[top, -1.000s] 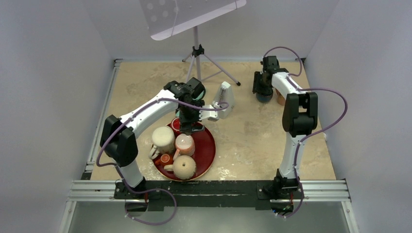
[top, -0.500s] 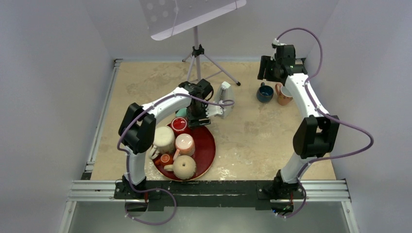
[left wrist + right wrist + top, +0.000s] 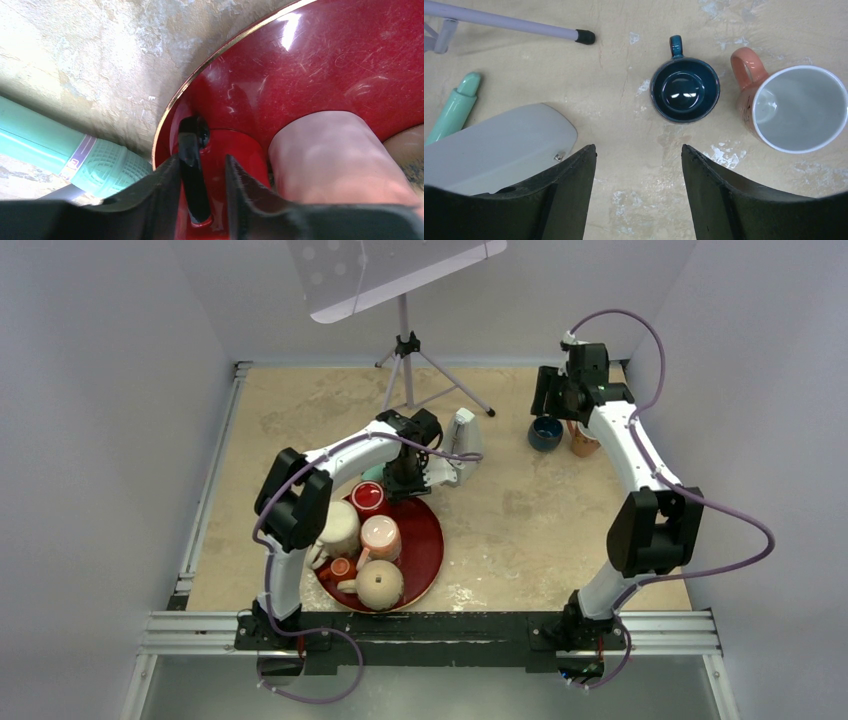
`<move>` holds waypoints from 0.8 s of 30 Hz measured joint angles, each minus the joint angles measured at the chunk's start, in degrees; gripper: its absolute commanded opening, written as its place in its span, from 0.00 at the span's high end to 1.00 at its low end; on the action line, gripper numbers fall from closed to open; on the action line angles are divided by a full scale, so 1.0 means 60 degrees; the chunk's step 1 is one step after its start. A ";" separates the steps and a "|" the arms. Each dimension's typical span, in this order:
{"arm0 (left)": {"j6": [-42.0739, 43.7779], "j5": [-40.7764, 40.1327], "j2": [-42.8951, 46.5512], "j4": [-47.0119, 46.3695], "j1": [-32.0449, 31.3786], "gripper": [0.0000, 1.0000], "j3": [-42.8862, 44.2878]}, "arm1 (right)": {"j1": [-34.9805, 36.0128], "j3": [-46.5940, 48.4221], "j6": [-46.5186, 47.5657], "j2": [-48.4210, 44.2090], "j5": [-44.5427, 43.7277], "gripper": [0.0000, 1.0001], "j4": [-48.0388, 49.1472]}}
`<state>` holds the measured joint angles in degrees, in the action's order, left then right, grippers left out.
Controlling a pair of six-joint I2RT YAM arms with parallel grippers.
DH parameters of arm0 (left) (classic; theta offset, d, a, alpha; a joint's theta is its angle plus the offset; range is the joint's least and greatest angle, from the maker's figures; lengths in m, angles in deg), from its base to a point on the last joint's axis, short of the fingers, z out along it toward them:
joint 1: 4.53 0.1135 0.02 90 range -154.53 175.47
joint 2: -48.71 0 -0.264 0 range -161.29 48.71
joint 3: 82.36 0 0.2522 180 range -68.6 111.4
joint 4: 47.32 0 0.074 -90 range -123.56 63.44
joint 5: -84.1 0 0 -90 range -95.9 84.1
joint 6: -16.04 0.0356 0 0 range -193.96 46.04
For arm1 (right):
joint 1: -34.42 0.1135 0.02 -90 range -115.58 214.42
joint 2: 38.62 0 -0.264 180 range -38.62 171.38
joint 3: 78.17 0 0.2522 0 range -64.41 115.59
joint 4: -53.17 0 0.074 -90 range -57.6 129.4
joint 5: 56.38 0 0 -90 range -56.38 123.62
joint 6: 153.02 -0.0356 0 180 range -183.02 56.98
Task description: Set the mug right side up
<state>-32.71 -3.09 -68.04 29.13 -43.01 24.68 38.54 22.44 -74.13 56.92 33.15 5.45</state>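
Note:
A red mug (image 3: 368, 497) with a black handle (image 3: 192, 175) stands bottom up at the far edge of the dark red tray (image 3: 425, 540). My left gripper (image 3: 405, 480) is low at the mug's right side. In the left wrist view the gripper (image 3: 202, 159) straddles the handle. The handle rests against the left finger, and a gap showing the red mug wall (image 3: 235, 150) remains before the right finger. My right gripper (image 3: 553, 405) hovers open at the back right with nothing between its fingers (image 3: 639, 147).
The tray (image 3: 325, 65) also carries a pink mug (image 3: 380, 537), a cream mug (image 3: 336, 525), a small orange mug (image 3: 340, 568) and a tan mug (image 3: 380, 583). A blue mug (image 3: 684, 90) and an orange mug (image 3: 796, 107) stand upright near the right gripper. A teal marker (image 3: 50, 145), a grey-white case (image 3: 463, 440) and a tripod (image 3: 405, 345) stand behind the tray.
My left gripper lowered to the red mug's handle and narrowed around it. My right gripper lifted off the blue mug, drew back and widened.

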 measured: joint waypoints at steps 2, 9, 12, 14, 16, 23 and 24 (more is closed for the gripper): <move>-0.0007 0.0069 -0.0025 -0.0007 0.0007 0.95 0.0004 | 0.0000 -0.0018 -0.0015 -0.0226 0.0000 0.34 -0.0004; -0.0182 0.0619 -0.0066 0.0510 0.0033 1.00 0.0328 | 0.0000 -0.0055 -0.0062 -0.1086 0.0011 0.34 0.0022; -0.0594 0.0929 -0.0058 0.0732 0.0069 1.00 0.0736 | 0.0029 -0.0339 -0.0109 -0.1548 0.0262 0.34 0.0051; -0.1093 0.1300 -0.0044 0.0758 0.0131 1.00 0.1111 | 0.0131 -0.0692 -0.0197 -0.1978 0.0525 0.32 0.0168; -0.1570 0.1741 0.0029 0.0732 0.0204 1.00 0.1443 | 0.0386 -0.1158 -0.0280 -0.2463 0.0922 0.29 0.0408; -0.3617 0.3905 0.1082 0.0882 0.0936 1.00 0.2339 | 0.2517 -0.4022 -0.1005 -0.4765 0.3829 0.01 0.2787; -0.3996 0.4237 0.1308 0.0900 0.1053 1.00 0.2481 | 0.2787 -0.4586 -0.1231 -0.5107 0.4324 0.01 0.3402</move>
<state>-56.69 22.33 -60.19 34.53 -36.70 39.56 55.26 -5.08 -81.52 26.28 59.09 25.86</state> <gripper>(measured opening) 0.182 0.970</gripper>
